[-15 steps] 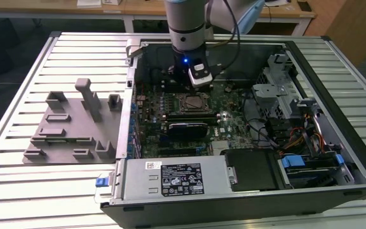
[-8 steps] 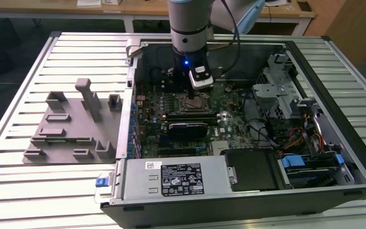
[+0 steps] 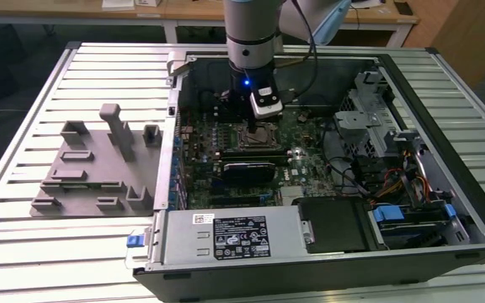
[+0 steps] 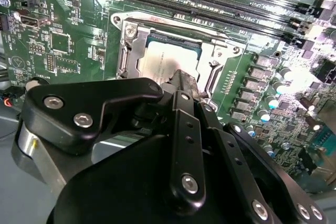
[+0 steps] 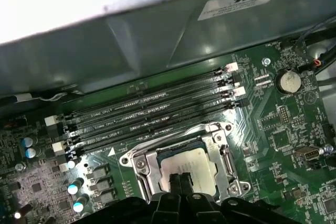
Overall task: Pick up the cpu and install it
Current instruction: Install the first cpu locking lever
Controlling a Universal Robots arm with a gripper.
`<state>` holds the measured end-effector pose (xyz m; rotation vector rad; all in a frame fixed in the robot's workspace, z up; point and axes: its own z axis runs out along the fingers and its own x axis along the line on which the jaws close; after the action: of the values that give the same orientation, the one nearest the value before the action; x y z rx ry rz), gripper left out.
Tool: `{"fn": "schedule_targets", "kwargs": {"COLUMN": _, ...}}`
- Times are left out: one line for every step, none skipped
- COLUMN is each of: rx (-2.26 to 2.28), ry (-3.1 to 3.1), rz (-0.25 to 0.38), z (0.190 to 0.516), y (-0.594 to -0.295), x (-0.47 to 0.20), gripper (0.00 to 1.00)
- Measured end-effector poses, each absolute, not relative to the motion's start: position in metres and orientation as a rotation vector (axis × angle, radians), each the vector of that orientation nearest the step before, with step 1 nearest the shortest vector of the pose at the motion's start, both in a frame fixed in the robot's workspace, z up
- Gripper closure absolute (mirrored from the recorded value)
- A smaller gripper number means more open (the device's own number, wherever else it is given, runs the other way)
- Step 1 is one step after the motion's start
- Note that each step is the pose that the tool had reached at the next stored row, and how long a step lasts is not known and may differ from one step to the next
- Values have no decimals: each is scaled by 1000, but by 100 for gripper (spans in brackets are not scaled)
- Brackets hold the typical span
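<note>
Even overhead light; glare on case wall (image 5: 157, 3); wrist views soft.

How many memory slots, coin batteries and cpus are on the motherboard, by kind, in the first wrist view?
memory slots: 4
coin battery: 1
cpu: 1
Total: 6
</note>
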<state>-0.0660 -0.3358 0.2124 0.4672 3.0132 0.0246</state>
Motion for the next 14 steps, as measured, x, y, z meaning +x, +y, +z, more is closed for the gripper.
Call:
{"fn": "schedule_targets", "kwargs": {"rx": 467, "ry": 3013, "rz": 17, "z": 213, "y": -336, "x": -66, "gripper": 89}}
{"fn": "schedule_targets", "kwargs": {"rx": 466, "ry": 3012, "rz": 12, "z": 213, "y": -336, "x": -66, "gripper": 89}}
{"fn": "schedule_targets", "kwargs": {"rx": 466, "ry": 3012, "rz": 8, "z": 214, "y": -336, "x": -66, "gripper": 89}}
{"fn": "schedule_targets", "kwargs": {"rx": 466, "ry": 3012, "rz": 6, "z": 216, "y": -336, "x": -66, "gripper": 89}}
{"fn": "schedule_targets", "kwargs": {"rx": 466, "ry": 3011, "rz": 3, "z": 217, "y": -336, "x": -66, "gripper": 89}}
{"fn": "schedule_targets", "kwargs": {"rx": 466, "ry": 3011, "rz": 0, "z": 218, "y": -336, "x": -66, "gripper": 89}}
{"fn": "schedule_targets", "kwargs": {"rx": 465, "ry": 3011, "rz": -2, "z": 219, "y": -336, "x": -66, "gripper": 89}}
{"fn": "schedule_targets", "kwargs": {"rx": 465, "ry": 3011, "rz": -3, "z": 220, "y": -336, "x": -66, "gripper": 89}}
{"fn": "schedule_targets", "kwargs": {"rx": 465, "ry": 3011, "rz": -4, "z": 221, "y": -336, "x": -66, "gripper": 89}}
{"fn": "schedule_targets", "kwargs": {"rx": 465, "ry": 3011, "rz": -4, "z": 223, "y": -336, "x": -66, "gripper": 89}}
{"fn": "schedule_targets", "kwargs": {"rx": 465, "ry": 3011, "rz": -4, "z": 224, "y": -336, "x": -66, "gripper": 89}}
{"fn": "schedule_targets", "kwargs": {"rx": 465, "ry": 3011, "rz": -4, "z": 225, "y": -336, "x": -65, "gripper": 89}}
{"fn": "schedule_targets", "kwargs": {"rx": 465, "ry": 3011, "rz": -4, "z": 226, "y": -336, "x": -65, "gripper": 89}}
{"fn": "schedule_targets", "kwargs": {"rx": 465, "ry": 3011, "rz": -5, "z": 226, "y": -336, "x": -64, "gripper": 89}}
